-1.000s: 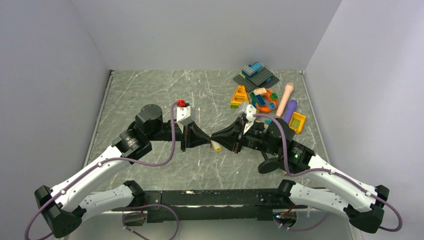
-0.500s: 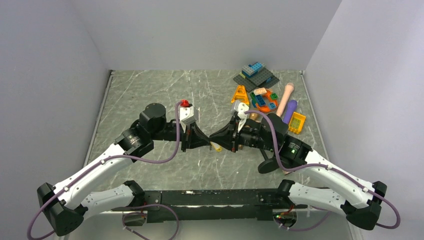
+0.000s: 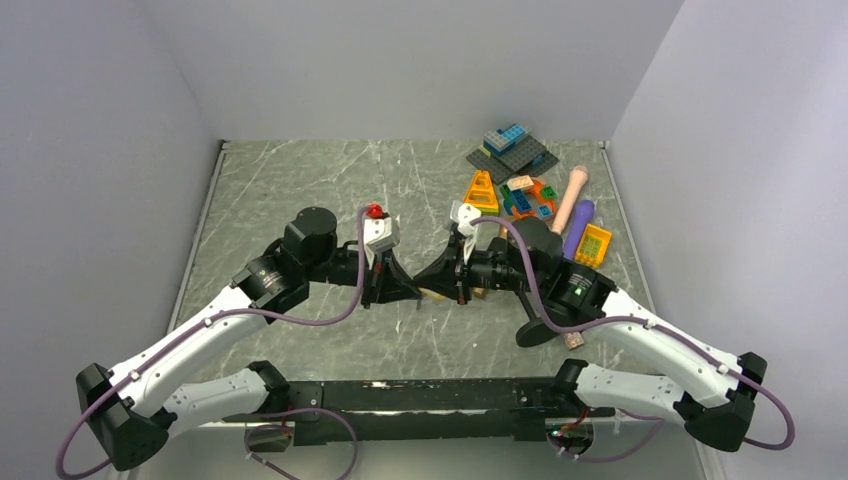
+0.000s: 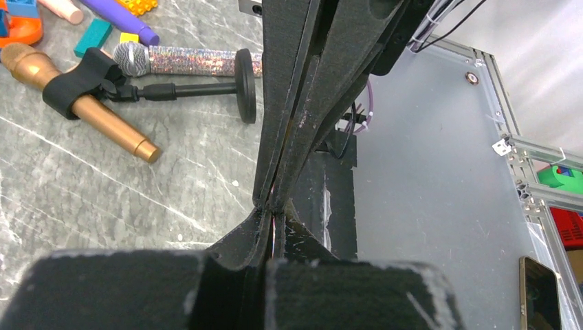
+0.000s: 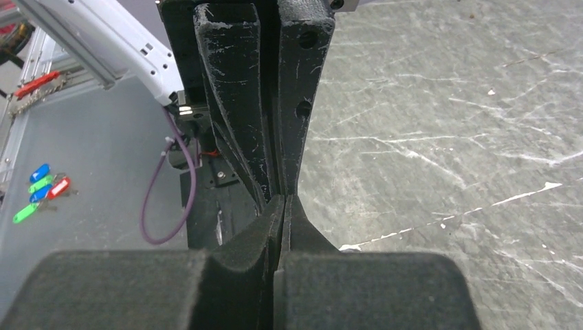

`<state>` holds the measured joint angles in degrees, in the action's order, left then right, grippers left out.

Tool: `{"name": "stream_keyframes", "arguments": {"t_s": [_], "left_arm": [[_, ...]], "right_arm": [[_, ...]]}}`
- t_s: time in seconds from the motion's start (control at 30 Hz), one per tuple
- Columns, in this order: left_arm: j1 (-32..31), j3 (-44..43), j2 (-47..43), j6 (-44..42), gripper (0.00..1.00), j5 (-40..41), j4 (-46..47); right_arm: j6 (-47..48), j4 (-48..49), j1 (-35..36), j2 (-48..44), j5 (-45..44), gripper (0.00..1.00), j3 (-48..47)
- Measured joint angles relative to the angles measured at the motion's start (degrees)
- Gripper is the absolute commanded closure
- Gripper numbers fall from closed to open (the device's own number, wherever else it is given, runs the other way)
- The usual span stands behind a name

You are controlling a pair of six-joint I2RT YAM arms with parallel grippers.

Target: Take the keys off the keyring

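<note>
Right jaws have just closed, nose to nose with left jaws.
Both are pinched fully shut over the desk [image 3: 300, 190]; keys and keyring are hidden between the tips, grip unconfirmed, pull-apart likely next.

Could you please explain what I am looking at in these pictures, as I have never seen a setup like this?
This is a robot with two white-and-black arms, a left arm and a right arm, bolted at the near edge of a grey marble-patterned table. One picture looks down from above and behind them. The other two come from a small camera on each wrist, so each shows that arm's own black fingers at the bottom.

The left gripper and the right gripper are both shut and meet tip to tip near the table's middle. Whatever they may pinch there is too small to make out.

Toys lie on the right side: a grey brick baseplate, an orange triangle, and a gold toy microphone beside a silver glitter microphone.
</note>
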<state>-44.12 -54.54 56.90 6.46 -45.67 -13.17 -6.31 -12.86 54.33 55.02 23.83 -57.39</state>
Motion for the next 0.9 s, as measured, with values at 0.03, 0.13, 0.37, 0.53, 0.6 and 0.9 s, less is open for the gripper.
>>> {"name": "stream_keyframes", "arguments": {"t_s": [0.03, 0.13, 0.37, 0.53, 0.6, 0.9], "left_arm": [[0.0, 0.0, 0.0, -0.02, 1.0, -0.07, -0.37], [0.0, 0.0, 0.0, -0.39, 1.0, -0.11, -1.66], [0.02, 0.0, 0.0, -0.83, 1.0, -0.66, -3.3], [0.07, 0.0, 0.22, -0.83, 1.0, -0.81, -5.16], [0.13, 0.0, 0.39, -0.81, 1.0, -0.92, -5.38], [0.17, 0.0, 1.11, -0.81, 1.0, -1.42, -5.73]], "right_arm": [[0.33, -0.48, -0.02, 0.28, 0.46, 1.0, -0.26], [1.33, -2.14, -0.02, 1.27, 1.4, 1.0, -1.22], [3.41, -5.97, -0.22, 3.82, 3.78, 1.0, -4.04], [4.02, -7.87, -0.35, 5.46, 5.11, 1.0, -5.27], [4.33, -8.37, -0.39, 5.79, 5.31, 1.0, -5.46], [5.18, -11.69, -0.52, 7.3, 5.62, 1.0, -7.43]]}}
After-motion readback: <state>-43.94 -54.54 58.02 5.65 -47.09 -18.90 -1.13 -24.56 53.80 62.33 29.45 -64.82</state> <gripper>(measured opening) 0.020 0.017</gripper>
